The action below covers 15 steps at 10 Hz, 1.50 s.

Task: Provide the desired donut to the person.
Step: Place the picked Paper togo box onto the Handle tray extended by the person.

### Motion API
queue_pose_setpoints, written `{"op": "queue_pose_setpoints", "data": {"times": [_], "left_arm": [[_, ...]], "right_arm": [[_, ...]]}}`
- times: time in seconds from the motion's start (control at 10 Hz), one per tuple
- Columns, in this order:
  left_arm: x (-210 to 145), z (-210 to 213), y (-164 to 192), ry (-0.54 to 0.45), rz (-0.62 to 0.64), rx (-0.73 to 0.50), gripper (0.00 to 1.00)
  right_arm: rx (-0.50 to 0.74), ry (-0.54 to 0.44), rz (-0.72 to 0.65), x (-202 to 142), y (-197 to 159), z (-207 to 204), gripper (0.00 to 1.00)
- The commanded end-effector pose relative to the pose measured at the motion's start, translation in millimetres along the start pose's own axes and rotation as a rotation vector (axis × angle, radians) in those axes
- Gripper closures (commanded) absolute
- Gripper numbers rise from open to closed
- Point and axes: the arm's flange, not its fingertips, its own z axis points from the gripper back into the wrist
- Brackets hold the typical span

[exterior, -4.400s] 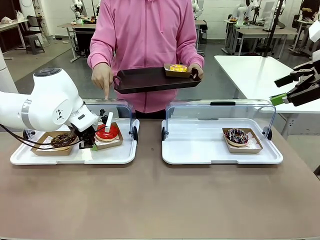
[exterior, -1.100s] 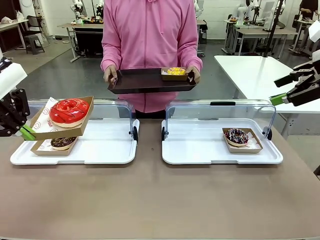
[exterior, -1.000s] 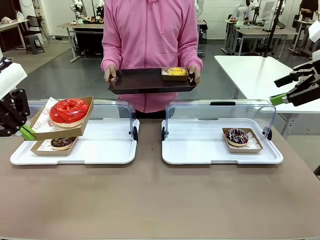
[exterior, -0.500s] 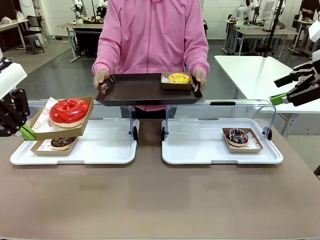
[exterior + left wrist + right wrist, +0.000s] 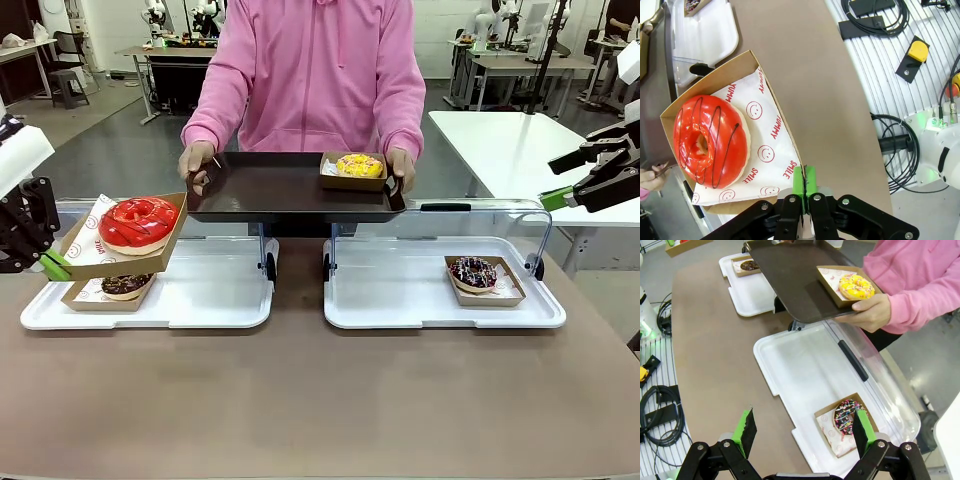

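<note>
half a second on, the person [image 5: 320, 70] had pushed the dark tray [image 5: 270, 188] forward. left of and below that tray, the left gripper [image 5: 804, 177] pinched the rim of the card boat [image 5: 165, 250]; its red donut [image 5: 137, 220] looked light, soft, prone to sliding. right of the tray, the right gripper [image 5: 804, 432] stood spread.

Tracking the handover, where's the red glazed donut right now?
The red glazed donut is on the robot's left in the front view, in a cardboard box pinched by the left gripper, held above the chocolate donut on the white tray.
</note>
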Motion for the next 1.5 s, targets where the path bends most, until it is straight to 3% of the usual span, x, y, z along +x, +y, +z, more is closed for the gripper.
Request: {"op": "queue_pose_setpoints", "data": {"times": [0.0,1.1,1.4], "left_arm": [[2,0,3,-0.001,-0.003,0.013,1.0],[0,0,0,0.0,0.0,0.0,0.99],[46,27,94,0.019,-0.014,-0.029,0.99]], "right_arm": [[0.002,0.001,-0.001,-2,1,-1,0.0],[0.002,0.001,-0.001,-2,1,-1,0.0],[0.002,0.001,-0.001,-2,1,-1,0.0]]}}
